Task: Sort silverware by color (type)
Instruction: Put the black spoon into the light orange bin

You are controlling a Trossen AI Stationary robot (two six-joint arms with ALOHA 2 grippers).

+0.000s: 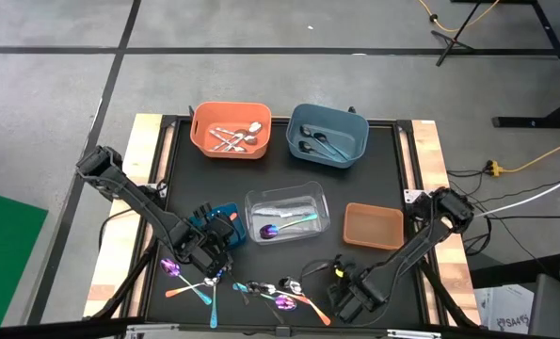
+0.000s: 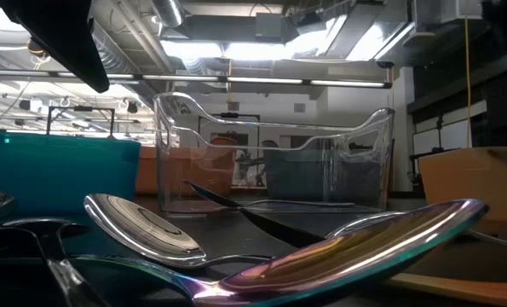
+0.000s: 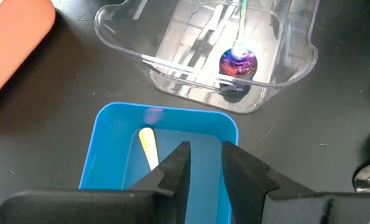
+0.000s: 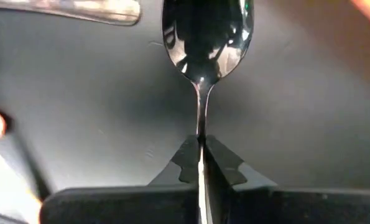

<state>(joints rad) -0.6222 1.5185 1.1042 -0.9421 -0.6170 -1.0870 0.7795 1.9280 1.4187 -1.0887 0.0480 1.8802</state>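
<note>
Mixed silverware [image 1: 251,290] lies scattered along the table's near edge: iridescent, silver and orange-handled pieces. An iridescent spoon [image 2: 364,247] and a silver spoon [image 2: 142,226] lie close to the low camera. My right gripper [image 1: 339,279], at the near right, points down and is shut on a dark spoon [image 4: 206,31]. My left gripper [image 3: 204,165] hangs open over a small blue bin [image 3: 166,155], nothing between its fingers. A pale-handled piece [image 3: 148,147] lies in that bin. My right gripper pinches the dark spoon's thin handle [image 4: 201,134] between its two fingers, a short way behind the bowl. The fingers come from above, and the handle runs back between them with the bowl sticking out ahead. Whether the bowl is clear of the table I cannot tell.
At the far side stand an orange bin [image 1: 231,129] with silver pieces and a blue-grey bin [image 1: 327,135] with dark pieces. A clear bin [image 1: 286,212] at the middle holds an iridescent spoon [image 3: 237,62]. A brown bin [image 1: 374,226] sits to its right.
</note>
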